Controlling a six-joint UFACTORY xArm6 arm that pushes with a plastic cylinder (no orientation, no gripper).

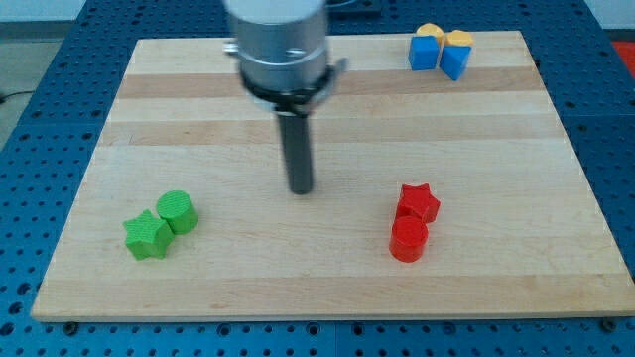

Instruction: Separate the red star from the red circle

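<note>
The red star [418, 202] lies right of the board's middle, touching the red circle [408, 239], which sits just below it and slightly to the left. My tip [301, 190] is the lower end of the dark rod, near the board's centre. It stands well to the left of both red blocks, about level with the star, touching neither.
A green circle [178, 211] and a green star [147, 236] touch each other at the lower left. Two blue blocks [425, 54] [454, 61] and two yellow blocks [430, 32] [459, 39] cluster at the top right. The wooden board [496, 149] lies on a blue pegged surface.
</note>
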